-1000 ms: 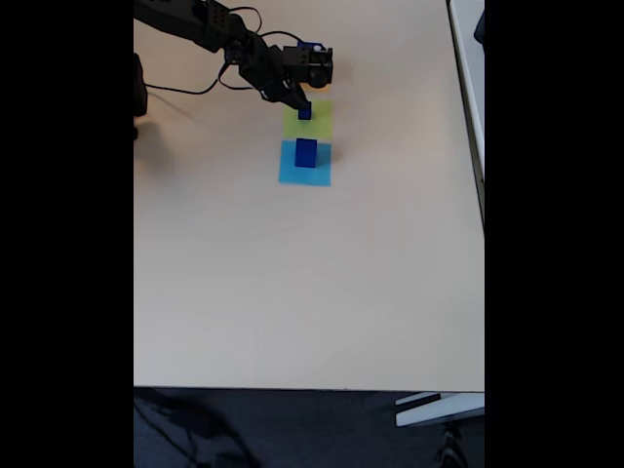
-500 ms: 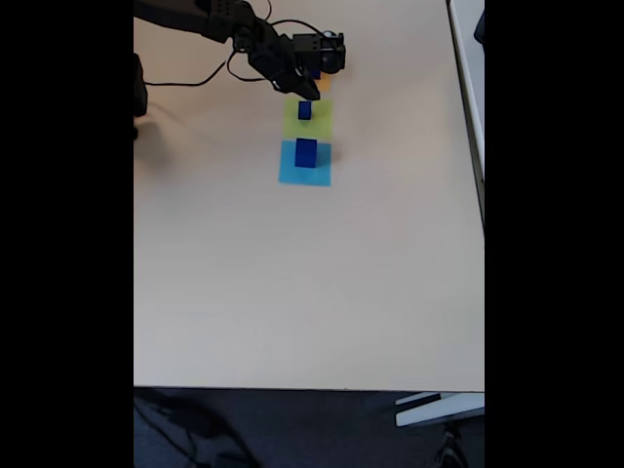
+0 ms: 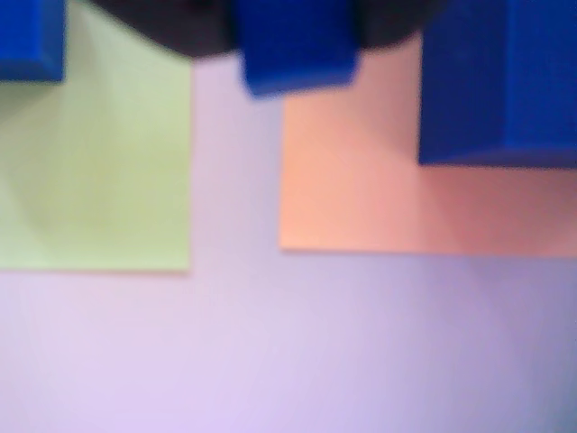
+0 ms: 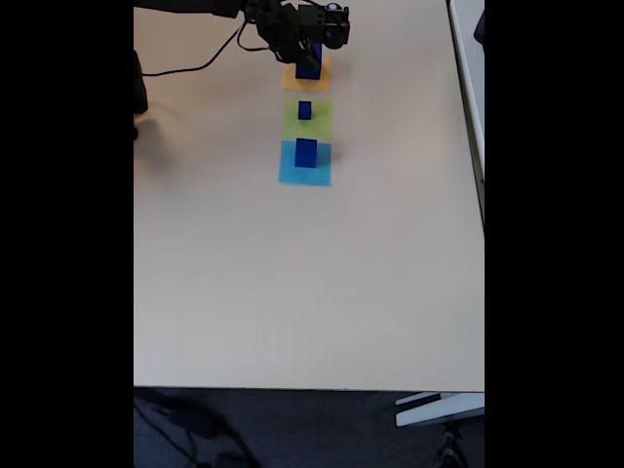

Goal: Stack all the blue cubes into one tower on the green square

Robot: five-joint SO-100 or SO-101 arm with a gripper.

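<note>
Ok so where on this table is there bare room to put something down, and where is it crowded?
Free: the broad table surface below the light-blue square, down to the front edge, and the strips left and right of the paper row. Crowded: the top, where the end effector hangs over the orange square and its cube, with cubes also on the green square and light-blue square.
</note>
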